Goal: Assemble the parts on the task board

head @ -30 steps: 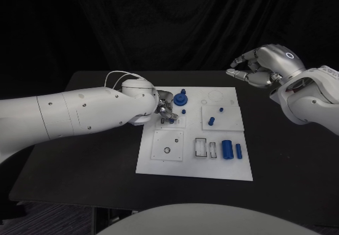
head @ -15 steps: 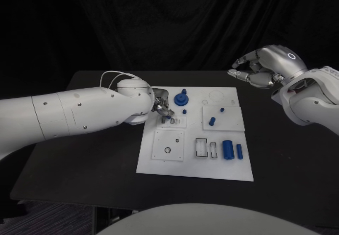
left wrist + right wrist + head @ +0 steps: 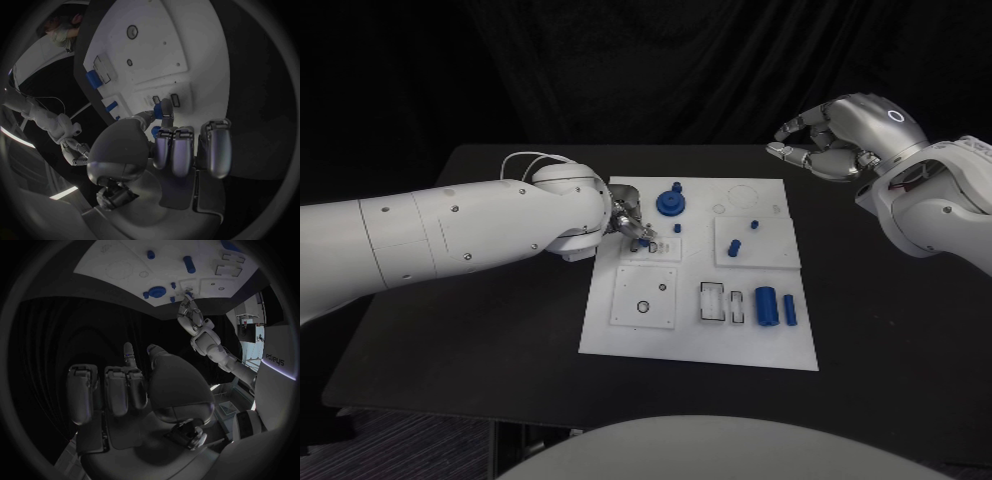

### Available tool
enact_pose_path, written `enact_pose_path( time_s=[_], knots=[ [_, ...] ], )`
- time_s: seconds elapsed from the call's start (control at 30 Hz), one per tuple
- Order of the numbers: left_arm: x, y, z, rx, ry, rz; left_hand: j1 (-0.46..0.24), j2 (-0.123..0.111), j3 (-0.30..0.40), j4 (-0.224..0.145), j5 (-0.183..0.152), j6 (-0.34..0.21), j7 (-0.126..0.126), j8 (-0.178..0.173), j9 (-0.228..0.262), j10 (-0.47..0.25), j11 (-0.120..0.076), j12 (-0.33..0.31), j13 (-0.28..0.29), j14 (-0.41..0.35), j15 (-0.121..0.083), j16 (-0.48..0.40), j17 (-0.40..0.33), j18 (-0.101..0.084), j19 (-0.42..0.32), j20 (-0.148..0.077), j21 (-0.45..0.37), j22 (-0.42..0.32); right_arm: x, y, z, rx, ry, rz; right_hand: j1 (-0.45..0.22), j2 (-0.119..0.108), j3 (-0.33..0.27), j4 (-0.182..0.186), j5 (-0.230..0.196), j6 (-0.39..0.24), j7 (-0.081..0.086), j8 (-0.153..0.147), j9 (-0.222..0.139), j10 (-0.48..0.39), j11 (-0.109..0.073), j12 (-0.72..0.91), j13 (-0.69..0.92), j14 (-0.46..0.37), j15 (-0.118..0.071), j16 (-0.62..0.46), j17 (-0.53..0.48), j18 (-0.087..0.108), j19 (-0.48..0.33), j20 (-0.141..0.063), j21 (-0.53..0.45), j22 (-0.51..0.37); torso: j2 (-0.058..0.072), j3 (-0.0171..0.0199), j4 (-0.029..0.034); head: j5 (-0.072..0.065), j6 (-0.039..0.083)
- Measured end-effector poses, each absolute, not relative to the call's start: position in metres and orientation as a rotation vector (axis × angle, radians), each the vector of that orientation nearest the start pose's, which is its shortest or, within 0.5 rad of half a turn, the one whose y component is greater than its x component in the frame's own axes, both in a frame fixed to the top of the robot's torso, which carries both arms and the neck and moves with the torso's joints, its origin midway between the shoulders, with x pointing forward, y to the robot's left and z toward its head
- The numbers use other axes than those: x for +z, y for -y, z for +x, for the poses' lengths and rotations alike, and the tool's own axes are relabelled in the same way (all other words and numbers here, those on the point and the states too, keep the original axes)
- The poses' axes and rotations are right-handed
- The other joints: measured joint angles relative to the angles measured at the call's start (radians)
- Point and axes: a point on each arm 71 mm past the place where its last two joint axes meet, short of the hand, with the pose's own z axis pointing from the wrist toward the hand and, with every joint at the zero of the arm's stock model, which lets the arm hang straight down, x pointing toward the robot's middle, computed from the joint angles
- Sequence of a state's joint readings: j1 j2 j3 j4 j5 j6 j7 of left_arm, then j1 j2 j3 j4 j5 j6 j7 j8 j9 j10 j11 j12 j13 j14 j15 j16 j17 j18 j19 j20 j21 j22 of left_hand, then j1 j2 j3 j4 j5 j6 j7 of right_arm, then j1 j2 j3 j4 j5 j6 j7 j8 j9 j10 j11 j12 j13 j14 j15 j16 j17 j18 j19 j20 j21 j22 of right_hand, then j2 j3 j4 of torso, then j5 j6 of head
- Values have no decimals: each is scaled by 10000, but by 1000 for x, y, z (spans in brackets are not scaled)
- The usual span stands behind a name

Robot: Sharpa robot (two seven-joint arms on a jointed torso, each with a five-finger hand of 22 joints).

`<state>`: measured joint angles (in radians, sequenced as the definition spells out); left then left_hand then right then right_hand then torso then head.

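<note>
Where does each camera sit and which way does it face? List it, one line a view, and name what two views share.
Head view: on the robot's head, looking down at the white board on the black table; both arms enter, left hand at the board, right hand raised beyond it.
Left wrist view: behind the left hand, facing the board; a blue part at its fingers.
Right wrist view: behind the right hand, facing the board from afar.
Shared: the right wrist view also shows the left hand.
</note>
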<state>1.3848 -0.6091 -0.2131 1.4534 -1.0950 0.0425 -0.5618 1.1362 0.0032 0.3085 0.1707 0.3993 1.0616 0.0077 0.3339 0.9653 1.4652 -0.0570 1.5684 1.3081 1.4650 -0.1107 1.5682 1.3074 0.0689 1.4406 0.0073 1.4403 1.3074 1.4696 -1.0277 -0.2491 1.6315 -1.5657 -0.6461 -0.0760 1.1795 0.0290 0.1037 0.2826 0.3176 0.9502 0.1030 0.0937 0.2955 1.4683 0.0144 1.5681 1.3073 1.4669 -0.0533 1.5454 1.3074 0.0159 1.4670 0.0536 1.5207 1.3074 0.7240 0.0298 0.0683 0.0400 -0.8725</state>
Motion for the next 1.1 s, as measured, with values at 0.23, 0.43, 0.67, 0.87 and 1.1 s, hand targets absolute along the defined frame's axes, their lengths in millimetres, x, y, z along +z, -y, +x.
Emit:
enact_pose_path(
  time_s=[0.23, 0.43, 0.67, 0.87, 1.1],
  knots=[
    [-199, -127, 492, -3932, -22453, -137, -42, 41, 56, -1, -1, 16, 18, -37, -1, 0, 0, 0, -1, 0, 0, 0, 0, -1, 0, 0, 0, 0, -103, 261, 473, 5125, -12631, -2465, 38, -38, 55, 0, 74, 0, 0, 0, -9, 0, 0, 0, 0, 0, 0, 0, 0, 1, 0, 0, 0, 0, 0, 1, 0, 27, 0],
    [-202, -127, 490, -4034, -22562, -348, -69, 15, 152, 13, -21, 33, 38, -88, -13, 0, 0, 0, -1, 0, 0, 0, 0, -1, 0, 0, -89, 0, -104, 261, 473, 5110, -12675, -2466, 38, -38, 55, 0, 187, 36, 36, -21, -8, 0, 0, 0, 0, 0, 0, 0, 0, 0, 0, 0, 0, 0, 4, 4, -1, 15, 0],
    [-203, -128, 490, -4074, -22596, -479, -174, -11, 263, -42, -30, 49, 55, -157, -11, -1, 0, 0, -1, 0, 0, 0, 0, 0, -38, 37, -132, 0, -104, 261, 473, 5094, -12735, -2474, 136, -52, 97, -43, 319, 36, 36, -37, -22, 0, 0, 0, 8, 0, 0, -39, 0, -1, 0, 0, 0, 0, 10, 3, -6, 10, 0],
    [-204, -125, 492, -4125, -22571, -556, -201, -37, 319, -97, -30, 62, 68, -204, -7, 0, 1, -1, -2, 0, 0, 0, 0, 0, -38, 37, -138, 0, -105, 260, 473, 5096, -12790, -2490, 221, -93, 218, -52, 891, 72, 0, -79, -53, 0, 0, 0, 7, 0, 0, -39, 0, 0, 0, 0, 0, 0, 12, -1, -2, 29, 0],
    [-206, -125, 492, -4188, -22510, -701, -214, -50, 359, -83, -31, 9, 49, -281, -6, -1, 1, -1, -2, 0, 1, 0, 0, -1, -38, 37, -169, 0, -106, 261, 473, 5070, -12853, -2487, 221, -92, 249, -27, 953, 71, -1, -80, -52, 0, 0, 0, 6, 0, 0, -39, 0, 0, 0, 0, 0, -1, 12, -7, -2, 32, 0]
  ],
)
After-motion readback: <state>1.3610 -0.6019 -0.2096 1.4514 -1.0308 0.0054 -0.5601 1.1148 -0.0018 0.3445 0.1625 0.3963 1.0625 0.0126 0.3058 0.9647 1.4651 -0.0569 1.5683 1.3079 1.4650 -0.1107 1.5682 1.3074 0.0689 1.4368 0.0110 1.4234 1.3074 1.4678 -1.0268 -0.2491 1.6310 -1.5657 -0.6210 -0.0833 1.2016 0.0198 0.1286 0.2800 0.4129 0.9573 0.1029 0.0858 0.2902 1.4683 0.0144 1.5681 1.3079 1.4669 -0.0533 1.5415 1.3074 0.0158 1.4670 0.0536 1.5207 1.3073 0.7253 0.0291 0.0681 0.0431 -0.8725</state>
